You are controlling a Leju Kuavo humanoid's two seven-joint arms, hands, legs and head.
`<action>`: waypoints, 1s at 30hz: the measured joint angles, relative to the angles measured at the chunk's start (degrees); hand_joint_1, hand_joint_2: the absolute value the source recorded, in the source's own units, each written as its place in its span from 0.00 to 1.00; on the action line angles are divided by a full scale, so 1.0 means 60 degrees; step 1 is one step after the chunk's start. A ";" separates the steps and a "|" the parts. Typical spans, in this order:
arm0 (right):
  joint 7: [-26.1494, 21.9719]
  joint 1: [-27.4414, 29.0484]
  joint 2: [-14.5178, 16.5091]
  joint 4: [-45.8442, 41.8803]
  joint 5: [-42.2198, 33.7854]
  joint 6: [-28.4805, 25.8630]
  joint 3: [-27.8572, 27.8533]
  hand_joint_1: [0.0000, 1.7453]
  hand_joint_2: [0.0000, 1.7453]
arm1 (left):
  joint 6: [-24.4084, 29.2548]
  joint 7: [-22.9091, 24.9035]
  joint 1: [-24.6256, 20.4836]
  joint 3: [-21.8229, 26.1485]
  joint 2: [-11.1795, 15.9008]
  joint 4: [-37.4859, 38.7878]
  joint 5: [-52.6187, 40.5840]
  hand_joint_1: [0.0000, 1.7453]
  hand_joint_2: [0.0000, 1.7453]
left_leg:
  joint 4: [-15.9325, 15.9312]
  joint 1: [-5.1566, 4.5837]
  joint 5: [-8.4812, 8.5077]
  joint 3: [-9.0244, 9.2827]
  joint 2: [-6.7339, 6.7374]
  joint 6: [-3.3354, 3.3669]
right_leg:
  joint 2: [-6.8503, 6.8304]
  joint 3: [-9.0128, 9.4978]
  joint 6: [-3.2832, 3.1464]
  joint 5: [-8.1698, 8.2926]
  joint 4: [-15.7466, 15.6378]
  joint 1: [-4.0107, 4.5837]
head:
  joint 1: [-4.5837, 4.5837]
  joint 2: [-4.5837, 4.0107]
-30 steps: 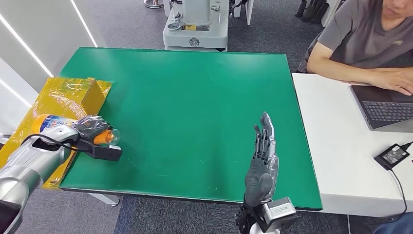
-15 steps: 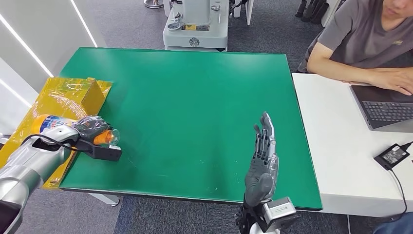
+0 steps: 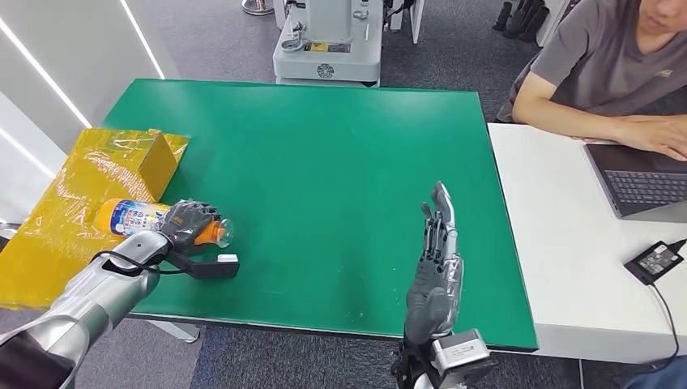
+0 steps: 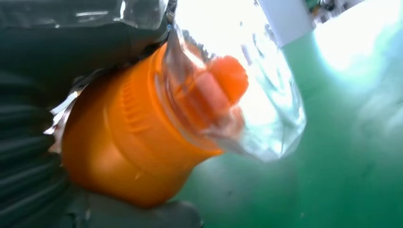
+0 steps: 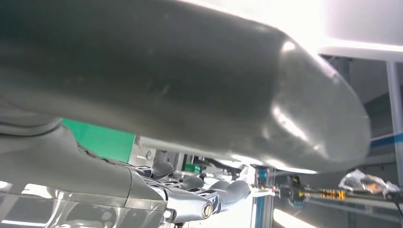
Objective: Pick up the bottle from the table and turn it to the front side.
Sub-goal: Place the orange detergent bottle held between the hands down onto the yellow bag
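The bottle has an orange top, a clear cap cover and a blue-and-white label; it lies sideways, lifted at the green table's left edge. My left hand grips it around the neck. Up close in the left wrist view, the orange neck and clear cap cover jut out past my left hand, with the green table beneath. My right hand stands upright over the table's front right, fingers straight and apart, holding nothing. In the right wrist view the thick thumb and dark fingers show.
A yellow plastic bag with a yellow box lies at the table's left side. The green table is bare in the middle. A person sits at the white desk on the right with a laptop and a power adapter.
My left hand has carried the bottle a little rightward, its body still over the yellow bag and its cap over the green table's left edge. The right hand has stayed in place.
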 joint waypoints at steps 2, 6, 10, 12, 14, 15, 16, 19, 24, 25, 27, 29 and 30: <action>0.0012 0.0000 0.0000 -0.0020 0.0000 -0.0020 0.0004 0.00 0.00 | -0.0018 -0.0024 0.0001 0.0030 -0.0080 0.0042 0.0006 1.00 1.00 | 0.0000 0.0000 0.0000 0.0009 0.0001 0.0000 | -0.0001 0.0005 0.0000 0.0000 -0.0002 0.0000 | -0.0001 0.0000; 0.0021 -0.0001 0.0000 -0.0046 0.0000 -0.0032 0.0009 0.00 0.00 | -0.0040 -0.0109 0.0001 0.0088 -0.0186 0.0109 0.0015 0.72 1.00 | -0.0001 0.0002 0.0004 0.0017 -0.0001 -0.0002 | -0.0009 0.0013 -0.0001 0.0001 0.0004 0.0001 | -0.0001 0.0000; 0.0020 -0.0016 0.0000 -0.0046 -0.0016 0.0014 0.0017 0.00 0.00 | -0.0106 -0.0130 0.0002 0.0136 -0.0256 0.0157 0.0022 0.03 1.00 | -0.0001 0.0002 0.0006 0.0028 -0.0016 -0.0005 | -0.0020 0.0026 -0.0002 -0.0001 0.0011 0.0002 | -0.0001 0.0000; 0.0016 -0.0040 0.0000 -0.0043 -0.0026 0.0078 0.0031 0.00 0.00 | -0.0133 -0.0118 0.0003 0.0158 -0.0283 0.0181 0.0016 0.03 1.00 | -0.0002 0.0003 0.0006 0.0033 -0.0025 -0.0005 | -0.0029 0.0034 -0.0003 -0.0002 0.0011 0.0003 | -0.0001 0.0000; 0.0006 -0.0068 0.0000 -0.0040 -0.0031 0.0124 0.0047 0.00 0.00 | -0.0136 -0.0111 0.0002 0.0179 -0.0303 0.0187 0.0008 0.03 1.00 | -0.0004 0.0003 0.0006 0.0040 -0.0026 -0.0005 | -0.0031 0.0043 -0.0004 -0.0003 0.0011 0.0003 | 0.0000 0.0000; 0.0000 -0.0079 0.0000 -0.0037 -0.0034 0.0131 0.0052 0.00 0.00 | -0.0135 -0.0110 0.0002 0.0193 -0.0308 0.0189 0.0003 0.03 1.00 | -0.0004 0.0003 0.0006 0.0043 -0.0025 -0.0005 | -0.0030 0.0046 -0.0004 -0.0003 0.0012 0.0003 | -0.0001 0.0000; -0.0006 -0.0085 0.0000 -0.0035 -0.0039 0.0133 0.0054 0.00 0.00 | -0.0134 -0.0110 0.0002 0.0206 -0.0313 0.0190 -0.0004 0.03 1.00 | -0.0004 0.0003 0.0006 0.0046 -0.0024 -0.0006 | -0.0028 0.0049 -0.0004 -0.0003 0.0012 0.0003 | 0.0000 0.0000; -0.0019 -0.0100 0.0000 -0.0029 -0.0071 0.0136 0.0054 0.00 0.00 | -0.0131 -0.0110 0.0003 0.0221 -0.0321 0.0191 -0.0013 0.03 1.00 | -0.0004 0.0003 0.0006 0.0048 -0.0024 -0.0006 | -0.0027 0.0050 -0.0004 -0.0003 0.0012 0.0003 | 0.0000 0.0000; -0.0024 -0.0123 0.0000 -0.0003 -0.0148 0.0136 0.0054 0.00 0.00 | -0.0130 -0.0110 0.0002 0.0228 -0.0327 0.0208 -0.0015 0.01 1.00 | -0.0004 0.0003 0.0006 0.0049 -0.0024 -0.0006 | -0.0029 0.0051 -0.0004 -0.0003 0.0012 0.0003 | -0.0002 0.0000; -0.0024 -0.0126 0.0000 0.0003 -0.0146 0.0136 0.0054 0.00 0.00 | -0.0130 -0.0110 0.0002 0.0229 -0.0327 0.0209 -0.0015 0.00 1.00 | -0.0004 0.0003 0.0006 0.0049 -0.0024 -0.0006 | -0.0029 0.0051 -0.0004 -0.0003 0.0012 0.0003 | -0.0002 0.0000; -0.0032 -0.0131 0.0000 0.0009 -0.0143 0.0136 0.0054 0.00 0.00 | -0.0134 -0.0110 0.0002 0.0230 -0.0329 0.0218 -0.0024 0.00 1.00 | -0.0005 0.0003 0.0006 0.0050 -0.0024 -0.0006 | -0.0029 0.0052 -0.0004 -0.0003 0.0012 0.0003 | -0.0002 0.0000; -0.0056 -0.0134 0.0000 0.0013 -0.0149 0.0135 0.0054 0.00 0.00 | -0.0144 -0.0085 0.0000 0.0231 -0.0331 0.0233 -0.0051 0.00 1.00 | -0.0005 0.0003 0.0006 0.0052 -0.0024 -0.0006 | -0.0028 0.0052 -0.0004 -0.0003 0.0013 0.0003 | -0.0002 0.0000; -0.0075 -0.0135 0.0000 0.0015 -0.0156 0.0133 0.0054 0.00 0.00 | -0.0151 -0.0056 -0.0001 0.0231 -0.0330 0.0240 -0.0077 0.00 1.00 | -0.0005 0.0003 0.0006 0.0053 -0.0024 -0.0006 | -0.0028 0.0053 -0.0004 -0.0003 0.0013 0.0003 | -0.0002 0.0000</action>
